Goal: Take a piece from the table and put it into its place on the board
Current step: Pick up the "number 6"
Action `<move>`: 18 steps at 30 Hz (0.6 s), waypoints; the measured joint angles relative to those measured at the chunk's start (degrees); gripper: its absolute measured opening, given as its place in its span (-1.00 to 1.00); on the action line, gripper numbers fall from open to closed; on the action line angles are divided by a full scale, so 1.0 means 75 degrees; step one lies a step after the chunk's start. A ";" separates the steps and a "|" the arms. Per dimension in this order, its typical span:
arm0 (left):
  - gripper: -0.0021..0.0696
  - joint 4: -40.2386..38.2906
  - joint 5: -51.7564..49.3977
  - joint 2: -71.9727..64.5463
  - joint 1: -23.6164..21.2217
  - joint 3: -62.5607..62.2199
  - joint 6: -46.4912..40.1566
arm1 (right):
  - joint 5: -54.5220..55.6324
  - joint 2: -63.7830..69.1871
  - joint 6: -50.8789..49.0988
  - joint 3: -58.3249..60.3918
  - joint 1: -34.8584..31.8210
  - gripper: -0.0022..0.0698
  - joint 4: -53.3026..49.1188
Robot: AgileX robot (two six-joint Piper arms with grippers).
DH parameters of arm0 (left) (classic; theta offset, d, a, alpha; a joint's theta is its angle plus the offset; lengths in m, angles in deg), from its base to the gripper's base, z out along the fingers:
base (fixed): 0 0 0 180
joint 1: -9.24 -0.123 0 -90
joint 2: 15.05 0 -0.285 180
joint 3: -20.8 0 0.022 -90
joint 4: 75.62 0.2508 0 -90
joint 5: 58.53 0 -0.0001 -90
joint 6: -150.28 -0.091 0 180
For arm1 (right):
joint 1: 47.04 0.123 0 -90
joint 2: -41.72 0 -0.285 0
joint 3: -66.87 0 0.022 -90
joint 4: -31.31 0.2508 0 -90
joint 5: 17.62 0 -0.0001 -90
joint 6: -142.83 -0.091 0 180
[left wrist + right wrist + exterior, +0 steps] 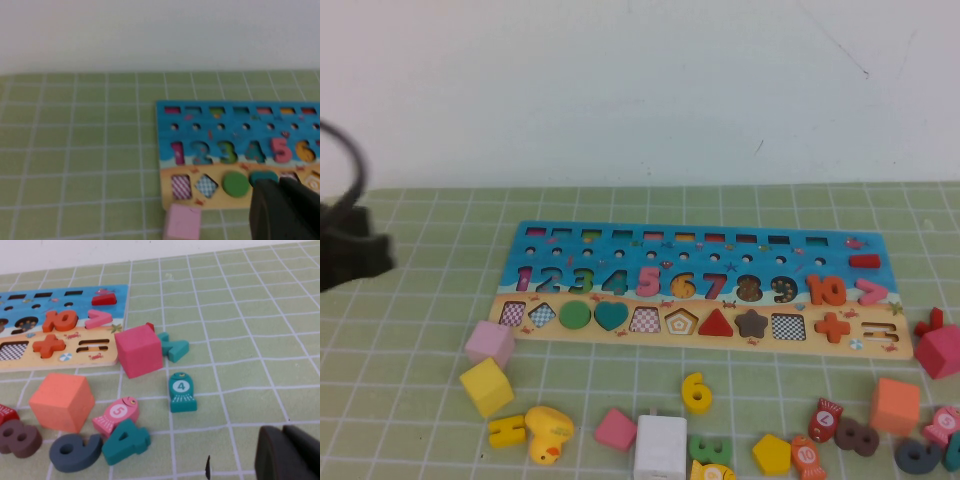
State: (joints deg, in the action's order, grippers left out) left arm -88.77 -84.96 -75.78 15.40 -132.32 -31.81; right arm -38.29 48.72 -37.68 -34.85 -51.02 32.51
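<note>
The piece, a small yellow "6" (696, 392), lies on the green gridded table (770, 370) in front of the board (700, 240), apart from both grippers. The board's "6" recess (683, 287) also shows in the left wrist view (302, 150). My left gripper (270, 183) is shut and empty, hanging high over bare matting left of the board; its arm shows dark at the high view's left edge (350, 255). My right gripper (281, 433) is shut and empty over bare matting right of the board. It is out of the high view.
Loose pieces lie in front of the board: pink cube (489, 342), yellow cube (486, 386), yellow duck (548, 432), white block (660, 445), yellow pentagon (771, 454), orange cube (895, 404), magenta cube (139, 350), teal "4" fish (181, 391).
</note>
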 joint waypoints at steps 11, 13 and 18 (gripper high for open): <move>-0.95 -0.0188 -0.0915 -0.2916 0.2779 -0.1237 0.1027 | 0.0000 0.0000 0.0000 0.0000 0.0000 -0.95 0.0000; -0.95 0.0135 -0.0773 -0.3277 0.3280 -0.1237 0.1527 | 0.0000 0.0000 0.0000 0.0000 0.0000 -0.95 0.0000; -0.95 0.1284 -0.1148 -0.4195 0.4000 -0.1542 0.2794 | 0.0000 0.0000 0.0000 0.0000 0.0000 -0.95 0.0000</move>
State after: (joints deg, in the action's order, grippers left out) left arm -79.13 -93.57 -107.24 45.40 -143.88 -10.85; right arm -38.29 48.72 -37.68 -34.85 -51.02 32.51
